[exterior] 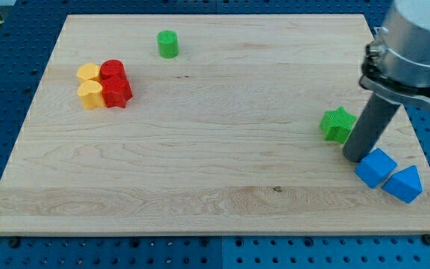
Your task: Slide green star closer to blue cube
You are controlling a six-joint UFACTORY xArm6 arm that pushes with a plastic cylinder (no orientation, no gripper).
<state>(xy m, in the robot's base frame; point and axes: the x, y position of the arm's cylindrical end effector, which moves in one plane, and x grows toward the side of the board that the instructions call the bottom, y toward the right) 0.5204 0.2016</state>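
The green star (337, 124) lies on the wooden board (215, 119) at the view's right. The blue cube (375, 167) sits below and right of it, near the board's bottom right. My tip (355, 158) rests on the board between them, just right of and below the star and touching or nearly touching the cube's upper left. The rod rises up and right from there to the arm (409, 45).
A blue triangular block (404, 184) sits against the cube's right side. A green cylinder (168, 44) stands at the top, left of centre. At the left, two yellow blocks (89, 84) and two red blocks (115, 83) form a tight cluster.
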